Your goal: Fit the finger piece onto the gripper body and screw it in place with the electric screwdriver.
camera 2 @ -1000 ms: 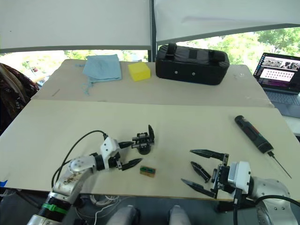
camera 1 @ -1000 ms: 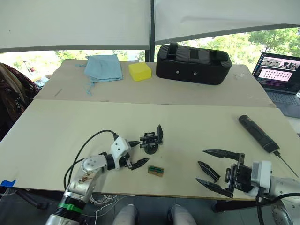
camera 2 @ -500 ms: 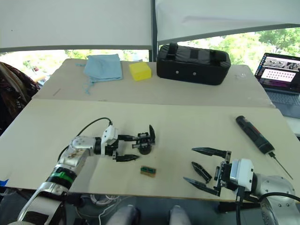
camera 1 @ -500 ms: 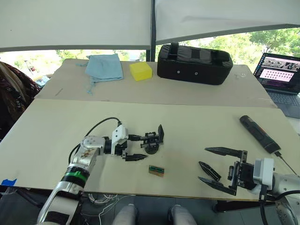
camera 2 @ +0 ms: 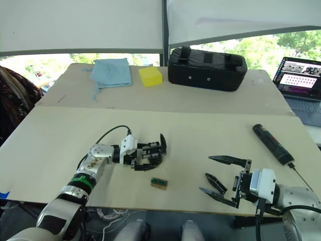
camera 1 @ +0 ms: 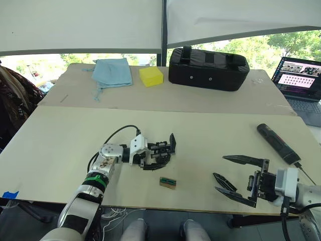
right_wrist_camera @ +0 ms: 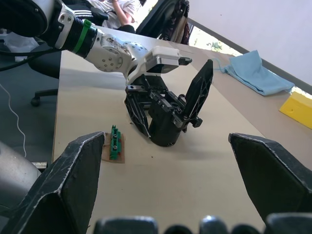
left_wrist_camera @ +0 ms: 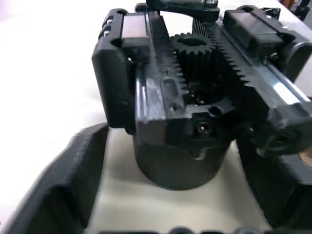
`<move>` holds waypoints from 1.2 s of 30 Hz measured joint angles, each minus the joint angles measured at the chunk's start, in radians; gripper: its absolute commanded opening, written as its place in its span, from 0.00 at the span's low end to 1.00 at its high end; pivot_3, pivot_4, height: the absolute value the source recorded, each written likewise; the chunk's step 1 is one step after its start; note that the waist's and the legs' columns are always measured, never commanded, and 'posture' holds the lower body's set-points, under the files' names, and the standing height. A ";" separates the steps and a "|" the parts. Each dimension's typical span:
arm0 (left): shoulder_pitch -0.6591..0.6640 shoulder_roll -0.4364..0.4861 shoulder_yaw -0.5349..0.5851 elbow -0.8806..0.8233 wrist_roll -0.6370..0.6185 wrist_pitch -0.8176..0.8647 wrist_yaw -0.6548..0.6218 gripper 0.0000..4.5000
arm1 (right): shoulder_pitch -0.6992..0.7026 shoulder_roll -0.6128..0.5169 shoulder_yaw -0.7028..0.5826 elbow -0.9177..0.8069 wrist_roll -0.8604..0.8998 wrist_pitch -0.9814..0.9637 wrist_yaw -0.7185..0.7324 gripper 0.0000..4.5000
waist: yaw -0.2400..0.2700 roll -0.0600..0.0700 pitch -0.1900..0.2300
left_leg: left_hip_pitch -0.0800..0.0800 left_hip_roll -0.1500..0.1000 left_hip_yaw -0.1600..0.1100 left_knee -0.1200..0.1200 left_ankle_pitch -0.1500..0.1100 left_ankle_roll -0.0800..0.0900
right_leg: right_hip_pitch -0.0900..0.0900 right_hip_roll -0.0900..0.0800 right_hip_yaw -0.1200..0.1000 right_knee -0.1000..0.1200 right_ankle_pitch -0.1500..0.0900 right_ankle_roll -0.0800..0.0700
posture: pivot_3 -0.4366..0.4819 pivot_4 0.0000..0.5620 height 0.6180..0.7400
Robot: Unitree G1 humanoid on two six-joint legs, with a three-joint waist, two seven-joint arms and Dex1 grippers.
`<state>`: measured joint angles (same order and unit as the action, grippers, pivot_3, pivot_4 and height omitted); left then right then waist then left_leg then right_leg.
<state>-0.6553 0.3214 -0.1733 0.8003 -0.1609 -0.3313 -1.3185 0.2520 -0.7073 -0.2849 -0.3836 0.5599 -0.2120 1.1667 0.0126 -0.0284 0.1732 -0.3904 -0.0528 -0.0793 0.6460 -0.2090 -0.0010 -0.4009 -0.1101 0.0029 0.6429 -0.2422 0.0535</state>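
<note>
The gripper body [camera 1: 161, 152], a chunky black mechanism with one upright prong, stands on the near table. My left gripper [camera 1: 153, 156] is open, its fingers [left_wrist_camera: 73, 185] straddling the body's round base [left_wrist_camera: 180, 165] with a gap showing on one side. The finger piece [camera 1: 221, 181], small, black and pointed, lies on the table near the front edge. My right gripper [camera 1: 221, 173] hangs open around it, tips pointing left. The electric screwdriver [camera 1: 277, 143] lies to the right, its thin bit [camera 1: 305, 173] pointing toward the front edge.
A small green-and-brown block [camera 1: 167, 182] lies just in front of the gripper body. On the far table sit a black bag [camera 1: 208, 68], a yellow block [camera 1: 150, 76] and a blue cloth [camera 1: 113, 72]. A laptop [camera 1: 301, 80] is at the right edge, a person [camera 1: 12, 100] at the left.
My left gripper has moved right along the table until its open fingers enclose the gripper body. The right gripper has drifted slightly to the right and stays open.
</note>
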 measured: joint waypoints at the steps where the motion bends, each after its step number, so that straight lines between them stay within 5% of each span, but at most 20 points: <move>1: 0.003 -0.001 0.004 -0.001 0.000 -0.002 0.003 0.51 | 0.002 0.000 0.000 0.000 0.000 0.000 0.000 1.00 | 0.000 0.000 0.000 | 0.000 0.000 0.000 0.000 0.000 0.000 | 0.000 0.000 0.000 0.000 0.000 0.000 | 0.48 0.27 1.00; 7: 0.118 -0.005 0.045 -0.189 -0.046 0.135 0.046 0.51 | 0.008 -0.001 -0.007 0.000 0.000 -0.001 0.005 1.00 | -0.004 0.000 0.000 | 0.000 0.001 -0.002 0.000 -0.001 0.001 | -0.002 0.000 0.004 0.000 0.000 0.000 | 0.48 0.27 1.00; 15: 0.364 -0.028 0.043 -0.605 0.037 0.325 0.398 0.51 | 0.002 -0.012 -0.039 0.022 0.000 -0.002 0.027 1.00 | -0.003 0.000 0.000 | 0.001 0.002 0.000 0.000 -0.002 0.003 | -0.002 0.000 0.007 0.000 0.001 0.002 | 0.48 0.27 1.00; 29: 0.464 -0.089 -0.004 -0.746 0.090 0.370 0.621 0.51 | -0.025 -0.012 -0.028 0.037 -0.003 -0.002 0.045 1.00 | 0.002 0.000 0.000 | 0.001 0.000 0.000 0.000 -0.002 0.003 | -0.001 -0.001 0.008 -0.001 0.001 0.002 | 0.48 0.27 1.00; 30: 0.468 -0.088 -0.001 -0.746 0.088 0.367 0.629 0.73 | -0.026 -0.012 -0.028 0.039 -0.003 -0.002 0.049 1.00 | 0.002 0.001 0.000 | 0.002 0.000 0.000 0.000 -0.002 0.003 | -0.001 -0.001 0.008 -0.001 0.001 0.002 | 0.48 0.27 1.00; 32: 0.474 -0.088 0.005 -0.746 0.076 0.367 0.633 0.93 | -0.026 -0.012 -0.027 0.039 -0.004 -0.002 0.051 1.00 | 0.002 0.001 0.000 | 0.002 0.001 0.000 0.000 -0.002 0.003 | -0.001 -0.001 0.008 -0.001 0.001 0.003 | 0.48 0.27 1.00; 36: 0.480 -0.069 0.010 -0.747 0.037 0.367 0.599 0.99 | -0.026 -0.012 -0.027 0.039 -0.004 -0.002 0.051 1.00 | 0.000 0.001 0.000 | 0.002 0.001 0.000 0.000 -0.002 0.003 | -0.001 -0.001 0.008 -0.001 0.001 0.003 | 0.48 0.27 1.00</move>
<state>-0.1751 0.2528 -0.1634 0.0537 -0.1236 0.0359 -0.7193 0.2264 -0.7189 -0.3119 -0.3450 0.5564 -0.2140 1.2181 0.0123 -0.0277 0.1728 -0.3886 -0.0521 -0.0789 0.6460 -0.2110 0.0022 -0.4017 -0.1114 0.0107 0.6418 -0.2411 0.0561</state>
